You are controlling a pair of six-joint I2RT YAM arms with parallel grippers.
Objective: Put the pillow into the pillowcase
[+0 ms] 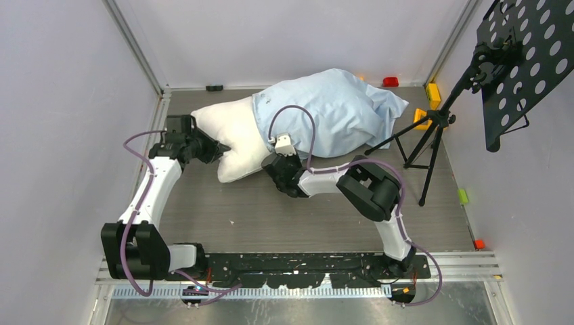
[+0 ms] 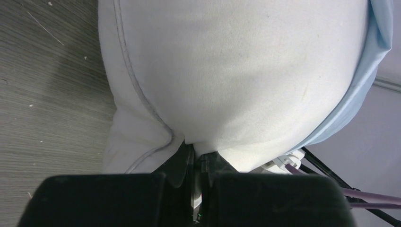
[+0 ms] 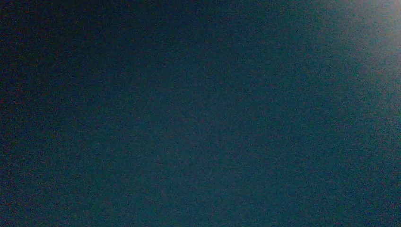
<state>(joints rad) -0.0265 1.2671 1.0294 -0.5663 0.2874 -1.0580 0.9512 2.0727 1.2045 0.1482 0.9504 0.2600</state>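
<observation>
The white pillow (image 1: 233, 135) lies on the table with its right part inside the light blue pillowcase (image 1: 332, 112); its left end sticks out. My left gripper (image 1: 218, 147) is at the pillow's left end, shut on a pinch of white pillow fabric (image 2: 236, 80), with its jaws (image 2: 201, 153) nearly closed. The pillowcase edge (image 2: 373, 61) shows at the right of the left wrist view. My right gripper (image 1: 276, 154) is at the pillowcase's open edge on the near side, and its fingers are hidden under the cloth. The right wrist view is all dark.
A black tripod (image 1: 433, 132) with a perforated black panel (image 1: 528, 61) stands at the right, close to the pillowcase's far end. Small yellow (image 1: 433, 93), red (image 1: 390, 82) and green (image 1: 463, 196) blocks lie along the back and right edges. Grey walls enclose the table.
</observation>
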